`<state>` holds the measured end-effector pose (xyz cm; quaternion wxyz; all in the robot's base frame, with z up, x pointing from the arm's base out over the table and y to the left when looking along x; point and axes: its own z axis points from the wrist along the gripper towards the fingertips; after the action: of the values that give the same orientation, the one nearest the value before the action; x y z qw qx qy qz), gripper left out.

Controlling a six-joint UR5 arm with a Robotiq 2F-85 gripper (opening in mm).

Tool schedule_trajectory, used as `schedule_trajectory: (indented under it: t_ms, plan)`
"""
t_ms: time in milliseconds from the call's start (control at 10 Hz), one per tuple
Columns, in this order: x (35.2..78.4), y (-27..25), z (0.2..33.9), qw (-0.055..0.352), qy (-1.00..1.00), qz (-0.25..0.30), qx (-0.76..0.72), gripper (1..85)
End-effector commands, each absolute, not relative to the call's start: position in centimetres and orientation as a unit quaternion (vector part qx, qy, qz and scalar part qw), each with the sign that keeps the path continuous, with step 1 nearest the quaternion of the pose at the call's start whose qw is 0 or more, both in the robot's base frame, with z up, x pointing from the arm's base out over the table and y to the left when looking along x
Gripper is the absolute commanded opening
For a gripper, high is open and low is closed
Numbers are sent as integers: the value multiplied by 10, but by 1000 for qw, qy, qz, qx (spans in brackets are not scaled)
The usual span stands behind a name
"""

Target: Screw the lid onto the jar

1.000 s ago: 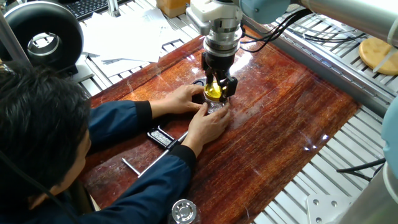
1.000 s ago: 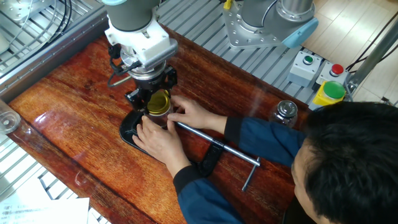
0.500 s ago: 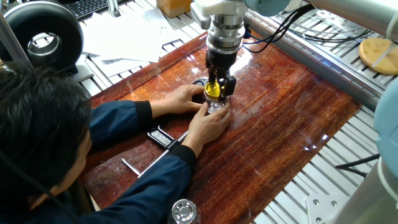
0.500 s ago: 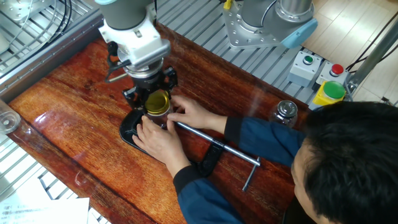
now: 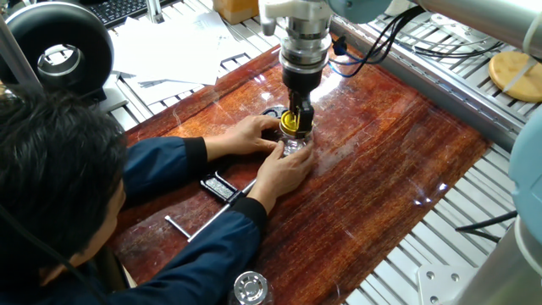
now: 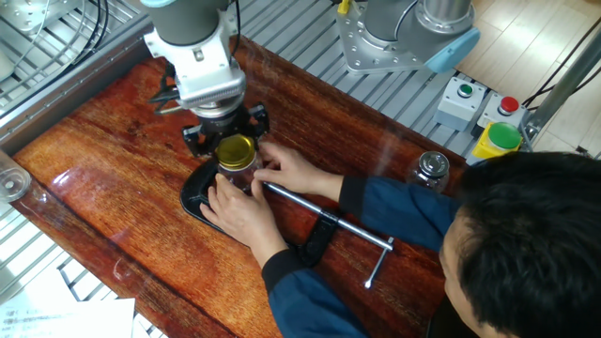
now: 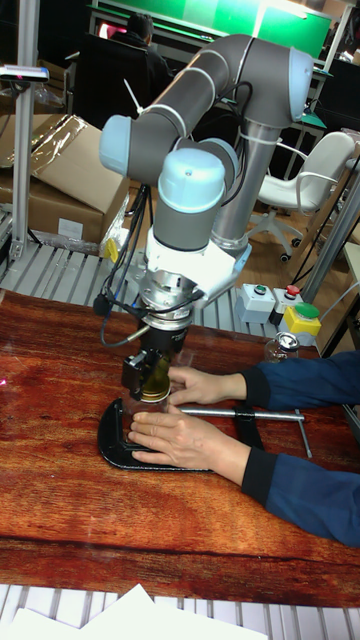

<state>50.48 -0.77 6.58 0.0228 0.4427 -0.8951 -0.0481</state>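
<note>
The yellow-gold lid [image 5: 292,125] [image 6: 235,150] [image 7: 155,380] sits on the mouth of the small glass jar [image 5: 296,146] [image 6: 238,173]. My gripper [image 5: 296,120] [image 6: 229,141] [image 7: 150,375] comes straight down from above and is shut on the lid, one finger on each side. A person's two hands [image 6: 246,202] wrap around the jar and hold it on a black base pad [image 6: 192,199], so most of the glass is hidden.
A metal clamp bar [image 6: 324,214] runs from the pad toward the person. A second jar with a silvery top [image 6: 432,169] [image 5: 251,288] stands near the table edge. A tan wooden disc [image 5: 517,74] lies off the board, and a button box [image 6: 460,99] is near the second jar.
My gripper has turned about its vertical axis with the lid in its fingers. The hands and jar have stayed in place.
</note>
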Motion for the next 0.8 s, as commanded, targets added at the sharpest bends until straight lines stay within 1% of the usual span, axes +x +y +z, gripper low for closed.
schedule_trajectory:
  t_ms: [0, 200, 300, 400, 600, 700]
  plan:
    - [506, 1, 68, 25, -922, -67, 381, 503]
    - [500, 6, 81, 41, -938, -98, 329, 503]
    - [501, 7, 83, 43, -945, -100, 307, 503]
    - [505, 9, 78, 36, -950, -103, 294, 513]
    - [516, 12, 61, 8, -954, -107, 281, 550]
    - [519, 7, 58, 4, -953, -107, 285, 563]
